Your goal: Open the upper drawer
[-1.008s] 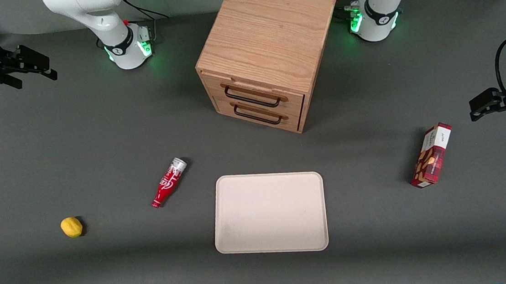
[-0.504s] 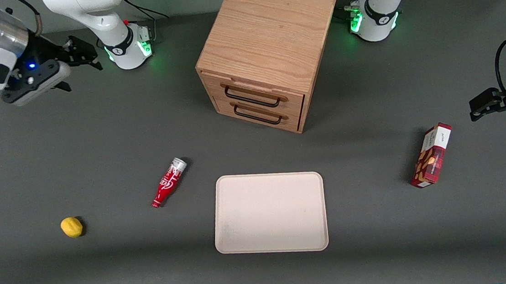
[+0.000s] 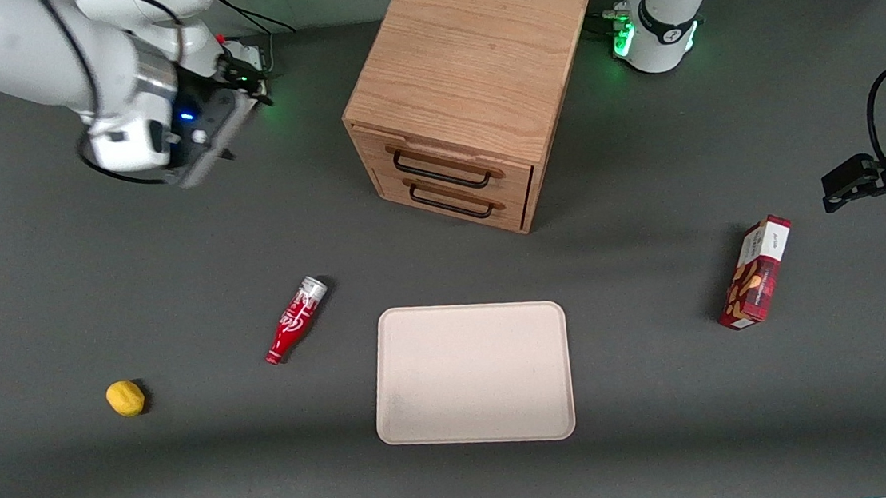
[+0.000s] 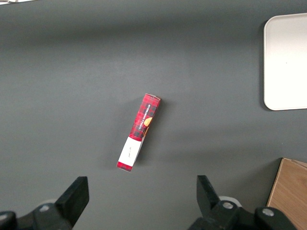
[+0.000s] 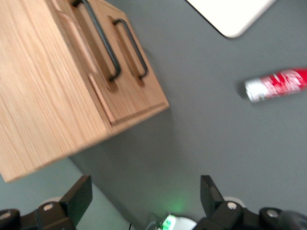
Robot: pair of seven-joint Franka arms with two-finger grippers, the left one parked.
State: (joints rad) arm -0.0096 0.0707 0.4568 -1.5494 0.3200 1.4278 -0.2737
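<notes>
You're looking at a light oak boxy wooden cabinet (image 3: pixel 468 78) with thin black wire handles (image 3: pixel 440 170), a pale cream rectangular tray (image 3: pixel 472 375), a red-and-silver bottle (image 3: pixel 295 320) with white script, a yellow lemon (image 3: pixel 126 398) — and a red tartan carton (image 3: pixel 756 272) — all on dark grey matting (image 3: pixel 667 422).

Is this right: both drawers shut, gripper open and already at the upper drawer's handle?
Not quite. The upper drawer and lower drawer are shut, and the gripper is open, but the front view shows it well off toward the working arm's end of the table, beside the cabinet, not at the handle.
</notes>
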